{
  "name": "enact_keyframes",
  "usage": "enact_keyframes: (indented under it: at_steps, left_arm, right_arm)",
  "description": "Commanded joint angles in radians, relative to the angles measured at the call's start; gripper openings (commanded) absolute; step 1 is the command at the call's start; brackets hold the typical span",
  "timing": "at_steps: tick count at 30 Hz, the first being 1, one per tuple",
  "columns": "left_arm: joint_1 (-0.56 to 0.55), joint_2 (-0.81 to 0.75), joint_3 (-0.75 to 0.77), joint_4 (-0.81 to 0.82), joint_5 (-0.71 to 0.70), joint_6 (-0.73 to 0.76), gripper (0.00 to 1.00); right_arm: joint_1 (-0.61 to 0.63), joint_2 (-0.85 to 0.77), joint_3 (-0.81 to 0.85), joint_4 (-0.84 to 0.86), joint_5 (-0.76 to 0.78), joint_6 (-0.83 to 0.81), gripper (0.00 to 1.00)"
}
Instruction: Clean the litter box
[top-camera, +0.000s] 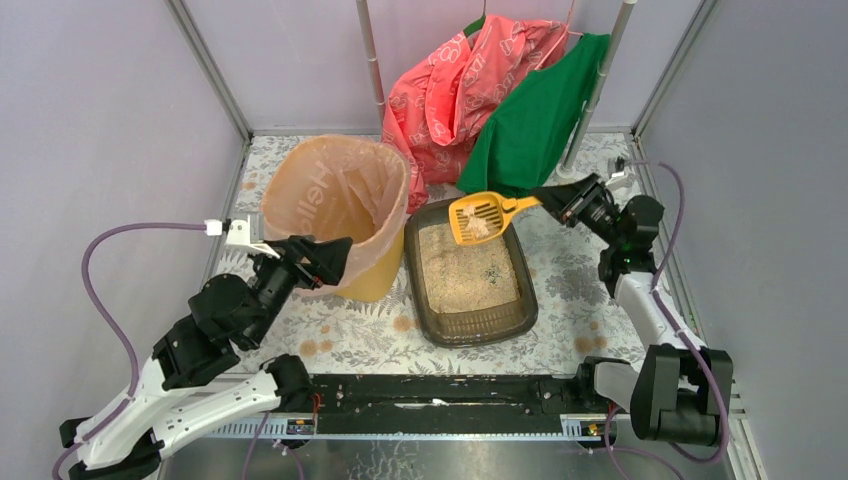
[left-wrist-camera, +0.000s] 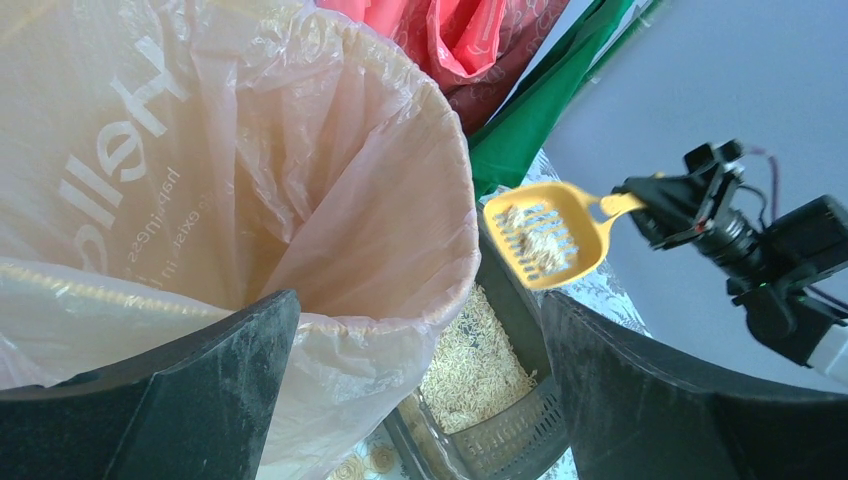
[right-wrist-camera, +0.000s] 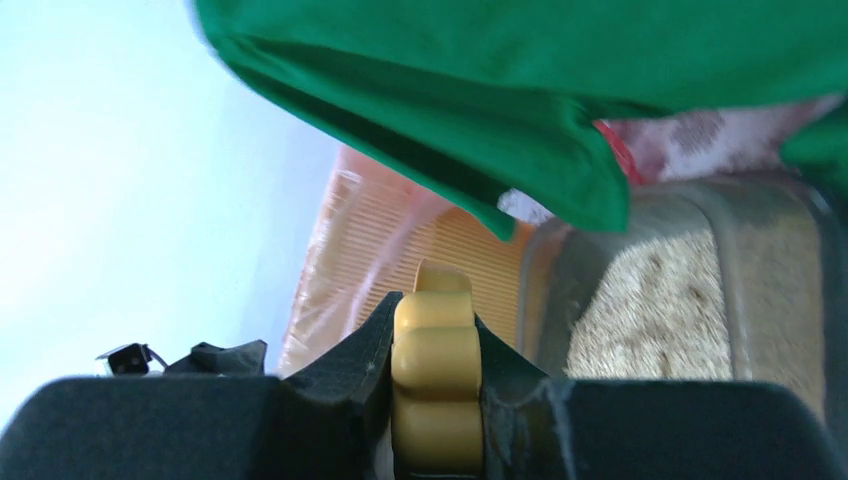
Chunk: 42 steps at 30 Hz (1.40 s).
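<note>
Though hidden from right wrist, scoop (top-camera: 463, 212) holds granules (top-camera: 483, 229).

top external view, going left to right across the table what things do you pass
yellow bin → litter box → right hand. Left out: the left hand, which overlaps the bin, and the scoop, which hangs over the box's far end.

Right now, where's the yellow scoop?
Top view: the right claw holds the yellow scoop over the far end of the litter box, right of the lined bin.
</note>
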<state>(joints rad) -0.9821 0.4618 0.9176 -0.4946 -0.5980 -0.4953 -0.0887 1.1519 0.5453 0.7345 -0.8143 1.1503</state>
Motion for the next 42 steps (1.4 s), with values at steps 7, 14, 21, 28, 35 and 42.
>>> enact_keyframes:
  at_steps: [7, 14, 21, 28, 35, 42]
  left_arm:
    - [-0.006, -0.038, 0.011, -0.01, -0.031, 0.021, 0.99]
    - [-0.006, -0.066, 0.018, -0.034, -0.038, 0.023, 0.99]
    - [-0.006, -0.117, 0.014, -0.067, -0.049, 0.008, 0.99]
    - [-0.007, -0.163, 0.02, -0.108, -0.064, 0.009, 0.99]
    - [-0.006, -0.211, 0.038, -0.179, -0.094, -0.002, 0.99]
    - [-0.006, -0.244, 0.046, -0.242, -0.134, -0.017, 0.99]
  right_arm:
    - [0.022, 0.006, 0.324, -0.123, -0.009, 0.006, 0.0]
    - [0.131, 0.088, 0.551, -0.211, 0.032, -0.02, 0.0]
    - [0.254, 0.209, 0.774, -0.326, 0.082, -0.075, 0.0]
    - [0.41, 0.381, 1.001, -0.433, 0.147, -0.138, 0.0]
    - [0.573, 0.596, 1.266, -0.64, 0.21, -0.329, 0.0]
    - [0.731, 0.742, 1.577, -1.027, 0.376, -0.706, 0.0]
